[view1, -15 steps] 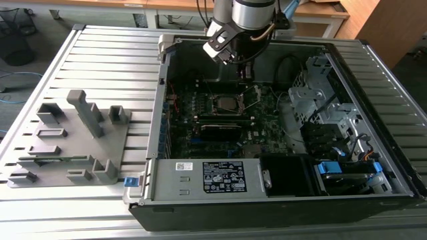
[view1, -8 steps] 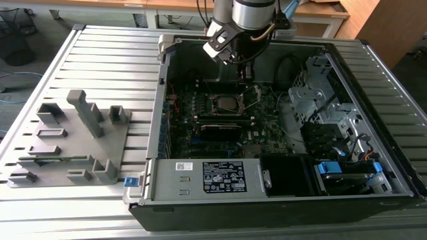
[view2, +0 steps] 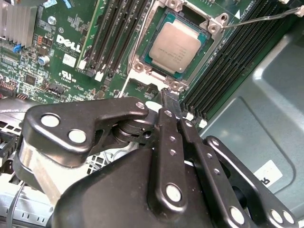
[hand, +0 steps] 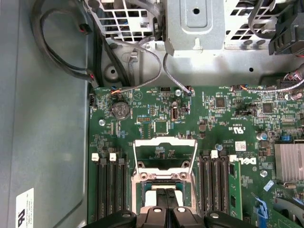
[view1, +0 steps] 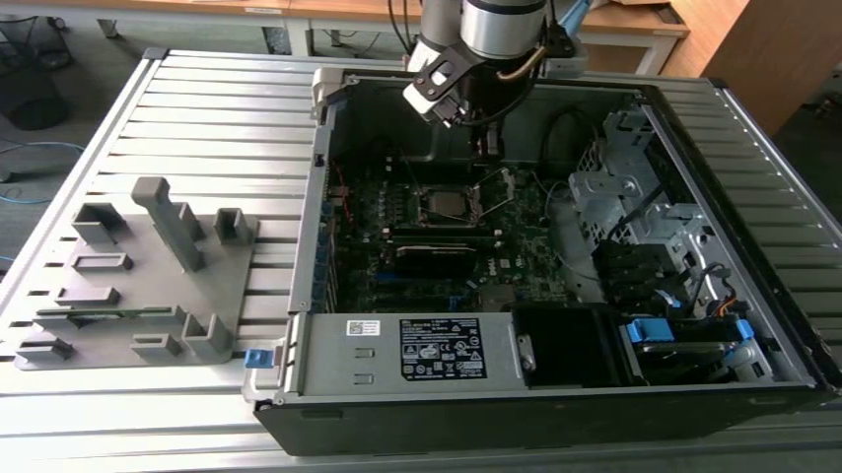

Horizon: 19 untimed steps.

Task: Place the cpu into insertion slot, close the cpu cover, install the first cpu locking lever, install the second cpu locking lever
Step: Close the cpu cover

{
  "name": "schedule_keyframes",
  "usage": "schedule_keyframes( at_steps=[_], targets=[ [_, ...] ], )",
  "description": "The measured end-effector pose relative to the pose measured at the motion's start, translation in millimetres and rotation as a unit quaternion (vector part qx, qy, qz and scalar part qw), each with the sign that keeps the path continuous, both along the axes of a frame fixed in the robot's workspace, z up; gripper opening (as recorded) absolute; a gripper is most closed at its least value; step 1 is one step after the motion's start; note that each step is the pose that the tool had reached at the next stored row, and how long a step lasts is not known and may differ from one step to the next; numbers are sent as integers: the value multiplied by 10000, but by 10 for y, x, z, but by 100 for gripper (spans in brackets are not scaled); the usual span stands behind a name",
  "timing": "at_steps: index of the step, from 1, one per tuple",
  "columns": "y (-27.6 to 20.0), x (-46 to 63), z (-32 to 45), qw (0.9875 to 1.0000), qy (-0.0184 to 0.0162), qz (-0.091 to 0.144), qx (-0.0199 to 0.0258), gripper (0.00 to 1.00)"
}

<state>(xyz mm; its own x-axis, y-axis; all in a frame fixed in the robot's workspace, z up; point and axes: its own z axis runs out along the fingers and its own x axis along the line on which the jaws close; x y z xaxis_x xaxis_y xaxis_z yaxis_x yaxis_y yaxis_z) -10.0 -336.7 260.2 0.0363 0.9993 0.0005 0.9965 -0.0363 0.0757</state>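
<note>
While your gripper [view2: 170,99] hangs low over the motherboard [hand: 213,118], its jaws pressed together with nothing between them, the cpu [view2: 175,47] lies flat in the insertion slot [view2: 214,24] just beyond the fingertips. In the first wrist view you can see the cpu cover [hand: 165,141] swung up off the socket. A thin wire locking lever [view2: 261,18] juts out free near the slot's corner.
</note>
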Motion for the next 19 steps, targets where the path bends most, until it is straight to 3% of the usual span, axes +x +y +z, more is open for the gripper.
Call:
schedule_keyframes(
  at_steps=[7, 19],
  targets=[
    [0, 113, 0, 10000, 0, 0, 0, 11],
    [0, 158, -1, 10000, 0, 0, 0, 11]
  ],
)
